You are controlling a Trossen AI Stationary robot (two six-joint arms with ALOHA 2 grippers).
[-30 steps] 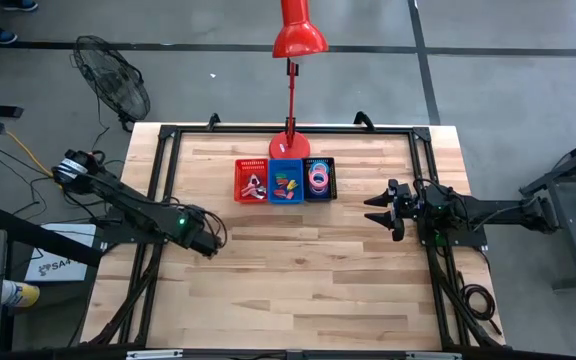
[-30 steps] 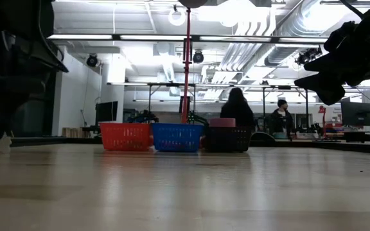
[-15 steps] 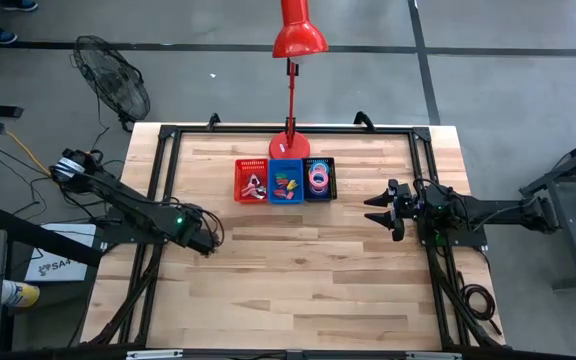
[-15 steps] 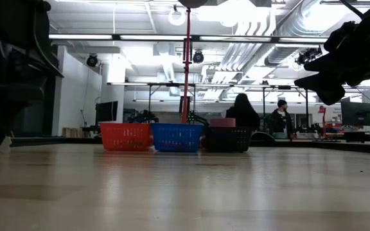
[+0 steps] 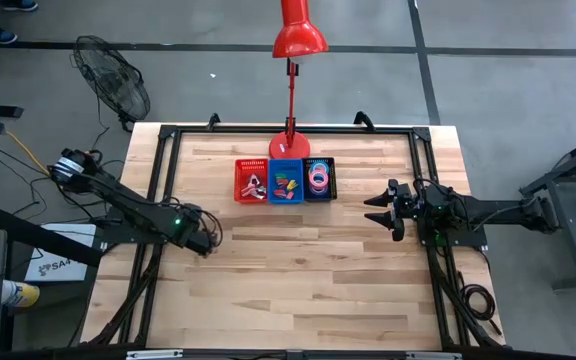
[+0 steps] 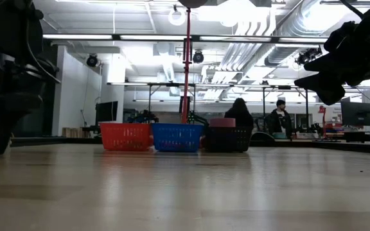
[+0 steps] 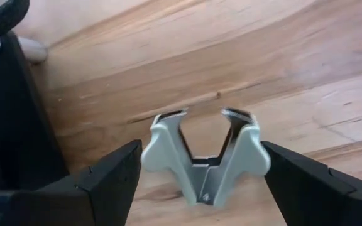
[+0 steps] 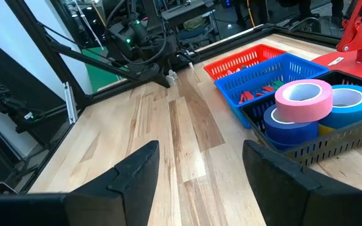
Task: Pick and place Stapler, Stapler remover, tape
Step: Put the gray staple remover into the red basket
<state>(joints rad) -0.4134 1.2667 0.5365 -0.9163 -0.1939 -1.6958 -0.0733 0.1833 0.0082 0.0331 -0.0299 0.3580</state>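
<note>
A silver-grey stapler remover [image 7: 201, 158] lies on the wooden table, jaws facing away from the wrist camera. My left gripper [image 7: 200, 179] points down over it near the table's left side [image 5: 208, 243], open, with one finger on each side of it. The high view hides the remover under the gripper. Pink [image 8: 302, 95] and blue [image 8: 291, 125] rolls of tape sit in the black bin [image 5: 319, 178]. My right gripper [image 5: 373, 212] waits open at the table's right, raised and level. No stapler can be made out. My left gripper comes at the stapler remover from above, its fingers [image 7: 115, 176] close beside the remover's two side wings [image 7: 154, 150]. Whether they touch the wings, I cannot tell. The remover lies flat on the table.
A red bin [image 5: 251, 180], a blue bin [image 5: 286, 180] and the black bin stand side by side at the far middle, in front of a red desk lamp [image 5: 290, 145]. A black frame [image 5: 163, 160] runs around the table. People sit in the room beyond.
My left gripper has sunk toward the table, over the stapler remover, staying open. My right arm has kept still.
</note>
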